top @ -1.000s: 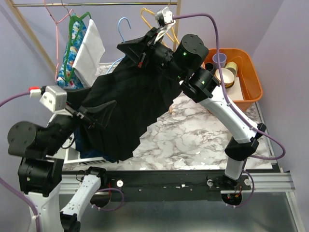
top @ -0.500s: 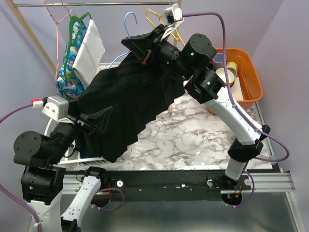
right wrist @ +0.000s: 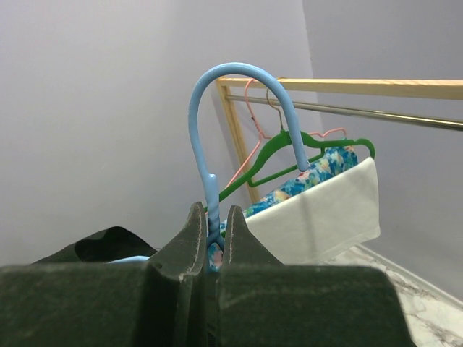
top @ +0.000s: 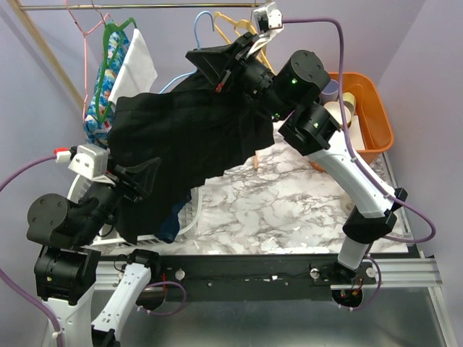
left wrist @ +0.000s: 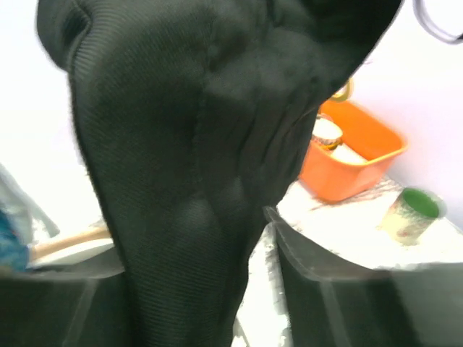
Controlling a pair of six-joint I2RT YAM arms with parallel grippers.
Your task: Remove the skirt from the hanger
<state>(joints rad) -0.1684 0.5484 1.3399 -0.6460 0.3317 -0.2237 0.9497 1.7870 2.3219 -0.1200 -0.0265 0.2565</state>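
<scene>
Nearest, the left gripper [top: 147, 176] is closing around a thick fold of the skirt [top: 188, 137]. In the left wrist view the black cloth packs the space between its two fingers, and one finger's tip presses against the bunch. From there one part of the skirt hangs down over the marble table [top: 289, 202], and the rest stretches up and away towards the right arm. Higher and farther back, the right gripper [right wrist: 215, 217] has its fingers pressed together on the neck of the hanger [right wrist: 194, 116], with the light-blue hook standing upright above them. The skirt's narrow top sits just below that grip. To the right stands an orange bin [top: 376, 123] with cups in it. At the back, a green hanger [right wrist: 275, 148] carries a floral garment [right wrist: 304, 177] and a white cloth [right wrist: 318, 210] on the rail [top: 145, 6].
</scene>
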